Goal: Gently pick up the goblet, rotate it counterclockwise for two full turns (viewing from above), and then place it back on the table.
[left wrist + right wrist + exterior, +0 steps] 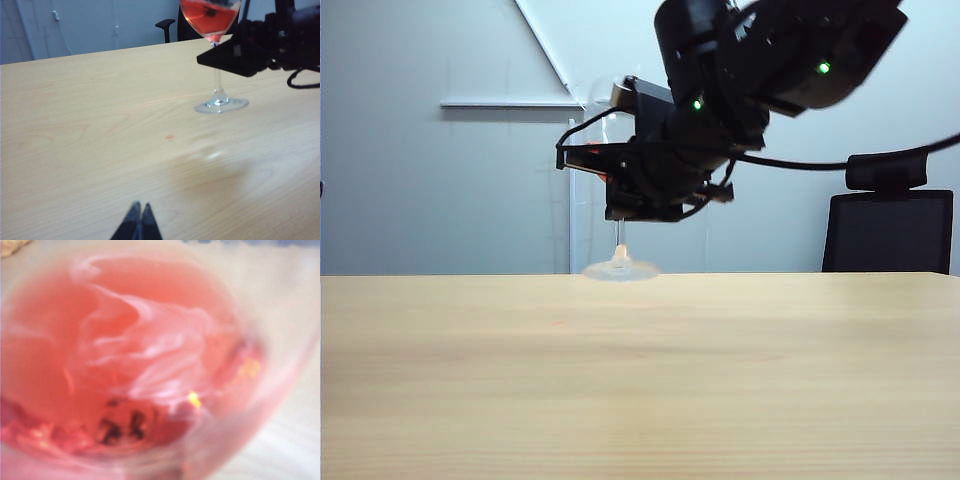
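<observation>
My right pincer (216, 59) is pinching the goblet (215, 55) by its thin stem, just under the bowl. From the left wrist camera I see my dark fingers (235, 55) reaching in from the goblet's 3 o'clock side, with the bowl of red liquid directly above them at 12 o'clock and the round clear foot below them at 6 o'clock. The foot hangs just above the table (90, 140), or barely on it; I cannot tell which, though a faint shadow lies on the wood in front of the glass.

In the exterior view my right arm comes in from the upper right, and the right pincer (620, 205) points down and to the left, hiding most of the bowl. Only the lower stem and foot of the goblet (620, 266) show beneath it, at the far edge of the table (640, 380).

My right wrist camera is filled by the goblet (130, 365), a blurred swirl of pink-red liquid pressed close to the lens.

My left pincer (138, 220) hovers over the bare wood well apart from the glass, its two tips pressed together, the goblet lying toward its 1 o'clock.
</observation>
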`<state>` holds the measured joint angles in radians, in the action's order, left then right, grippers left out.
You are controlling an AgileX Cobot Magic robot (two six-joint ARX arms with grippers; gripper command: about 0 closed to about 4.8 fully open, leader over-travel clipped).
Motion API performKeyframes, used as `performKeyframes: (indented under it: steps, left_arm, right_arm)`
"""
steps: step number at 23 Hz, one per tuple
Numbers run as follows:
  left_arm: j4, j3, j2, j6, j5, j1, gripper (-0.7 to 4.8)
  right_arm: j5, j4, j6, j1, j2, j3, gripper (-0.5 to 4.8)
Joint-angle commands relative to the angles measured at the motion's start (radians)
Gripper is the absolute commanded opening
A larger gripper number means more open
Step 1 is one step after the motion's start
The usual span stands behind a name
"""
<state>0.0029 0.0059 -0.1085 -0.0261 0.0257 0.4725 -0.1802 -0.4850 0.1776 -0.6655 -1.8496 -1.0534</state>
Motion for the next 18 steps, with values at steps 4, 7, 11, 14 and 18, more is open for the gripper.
performKeyframes:
  steps: [4,7,11,14,18]
  left_arm:
    - [0.010,0.003,-0.001,0.000,-0.003,0.000,-0.05]
    - [0.009,0.003,-0.001,0.000,-0.003,0.000,-0.05]
    - [0.009,0.003,0.000,0.000,-0.003,0.000,-0.05]
    - [0.008,0.003,0.011,0.000,-0.003,0.000,-0.05]
    - [0.008,0.003,0.027,0.000,-0.003,0.000,-0.05]
  right_arm:
    - [-0.117,-0.012,-0.279,-0.045,0.021,-0.027,-0.06]
    - [-0.166,-0.013,-0.372,-0.082,0.022,-0.027,-0.06]
    - [-0.196,-0.068,-0.399,-0.109,0.022,-0.005,-0.06]
    - [-0.211,-0.192,-0.414,-0.125,0.025,0.054,-0.06]
    - [-0.210,-0.363,-0.412,-0.141,0.046,0.164,-0.06]
